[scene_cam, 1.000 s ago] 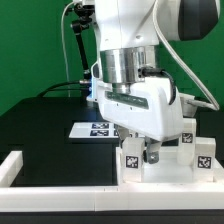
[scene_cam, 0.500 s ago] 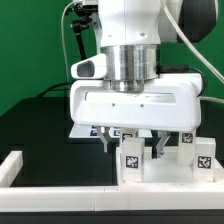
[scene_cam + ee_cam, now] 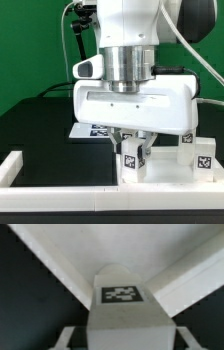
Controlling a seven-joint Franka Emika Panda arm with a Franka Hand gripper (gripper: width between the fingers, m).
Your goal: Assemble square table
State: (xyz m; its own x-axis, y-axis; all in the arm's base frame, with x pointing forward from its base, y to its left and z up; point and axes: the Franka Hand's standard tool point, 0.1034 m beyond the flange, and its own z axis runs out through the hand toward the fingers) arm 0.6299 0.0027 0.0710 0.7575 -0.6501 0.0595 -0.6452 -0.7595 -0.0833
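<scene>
Black matte surface [image 3: 40, 120] fills most of the scene, with a green backdrop behind and low white border bars [image 3: 60, 178] along its near edge. Over it hangs the big white robot arm, wrist pointing straight down. At the exterior view's lower right lies the large white plastic square tabletop [image 3: 165, 172], and several short white blocky legs with black-and-white tags stand on it. A flat white marker board [image 3: 88, 129] with printed tags lies behind the arm. The gripper [image 3: 133, 143] has its fingers closed in around one upright tagged leg [image 3: 131, 157], and the wrist view shows that leg [image 3: 122, 308] between the two fingers [image 3: 70, 335], apparently pinched or very nearly so. Every leg looks joined to the tabletop, so I judge the assembly nearly done: the gripped leg is being screwed in.
</scene>
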